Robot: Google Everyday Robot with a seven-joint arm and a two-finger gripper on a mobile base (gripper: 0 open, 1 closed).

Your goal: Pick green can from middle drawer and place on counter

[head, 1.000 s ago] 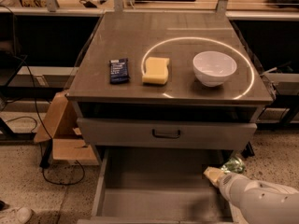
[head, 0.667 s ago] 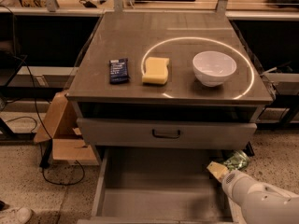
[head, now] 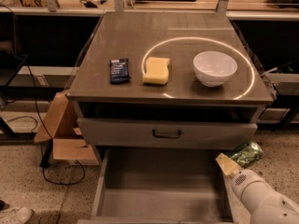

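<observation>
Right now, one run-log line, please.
gripper: shut on can, at right edge of drawer | can: not on counter | counter: packet, sponge, bowl

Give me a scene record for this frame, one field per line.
end effector: lower right, at the middle drawer's right wall, shut on green can
green can: held, just outside the drawer's right edge, not on counter
middle drawer: pulled open, visible floor bare
counter: carries three items, spaced apart
items, left to right: snack packet, sponge, bowl
drawer front: above the open drawer, closed
</observation>
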